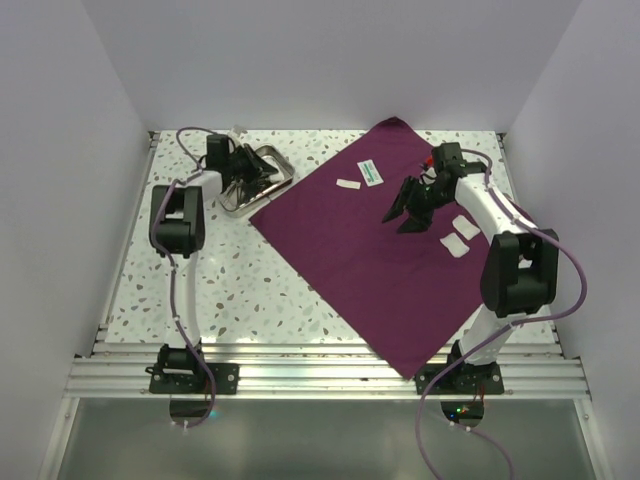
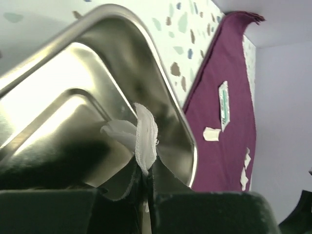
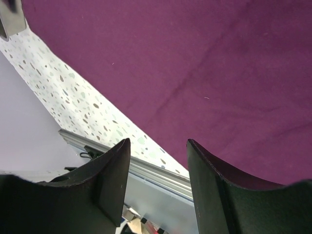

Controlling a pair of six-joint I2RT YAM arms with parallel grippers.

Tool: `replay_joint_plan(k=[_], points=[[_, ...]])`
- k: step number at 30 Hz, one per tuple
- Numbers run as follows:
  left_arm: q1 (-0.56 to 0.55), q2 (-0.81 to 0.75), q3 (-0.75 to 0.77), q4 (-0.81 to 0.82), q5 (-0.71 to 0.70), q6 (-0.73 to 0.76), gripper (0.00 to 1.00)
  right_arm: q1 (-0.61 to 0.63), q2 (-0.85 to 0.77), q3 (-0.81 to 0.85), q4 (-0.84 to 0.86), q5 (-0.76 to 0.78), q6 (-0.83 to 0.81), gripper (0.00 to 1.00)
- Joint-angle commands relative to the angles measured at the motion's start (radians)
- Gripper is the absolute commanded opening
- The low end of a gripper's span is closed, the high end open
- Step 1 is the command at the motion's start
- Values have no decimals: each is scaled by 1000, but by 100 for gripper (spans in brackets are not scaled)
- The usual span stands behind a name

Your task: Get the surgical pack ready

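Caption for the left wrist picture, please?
Left tool pinching a white gauze pad at the steel tray, purple cloth beyond.

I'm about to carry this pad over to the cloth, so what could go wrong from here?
1. The left end effector pinches the gauze pad by one thin edge; it might slip out in transit.
2. That end effector sits low over the steel tray; moving sideways before lifting could catch the rim and push the tray.
3. The right end effector hangs open over the purple cloth, so a path across it could bring the arms close.
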Motion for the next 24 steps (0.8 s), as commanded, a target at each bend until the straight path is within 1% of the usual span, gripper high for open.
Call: replay_joint_plan(k=[1, 3, 5, 7, 8, 11, 17, 18, 19, 21, 24], points=[[15, 30, 75, -146, -69, 60, 9, -8, -13, 2, -16, 29, -13, 54], [18, 47, 120, -212, -92, 63, 22, -11, -19, -7, -11, 32, -11, 54], [16, 64, 155, -278, -109, 67, 31, -14, -22, -10, -11, 35, -8, 54], [16, 55, 157, -308, -118, 63, 35, -14, -27, -13, -10, 35, -3, 54], [16, 47, 158, -322, -144, 63, 42, -16, -28, -16, -5, 35, 1, 54], [16, 14, 157, -364, -176, 67, 48, -16, -42, -23, 4, 35, 7, 54], [-1, -39, 181, -474, -241, 102, 55, -17, -62, -32, 7, 42, 12, 54], [-4, -42, 190, -515, -255, 112, 56, -17, -66, -33, 7, 44, 14, 54], [-7, -48, 207, -534, -285, 127, 65, -16, -69, -35, 10, 49, 14, 54], [-15, -56, 217, -580, -316, 136, 66, -19, -76, -33, 7, 58, 14, 54], [-18, -95, 194, -585, -347, 155, 66, -42, -89, -41, 7, 73, 23, 54]])
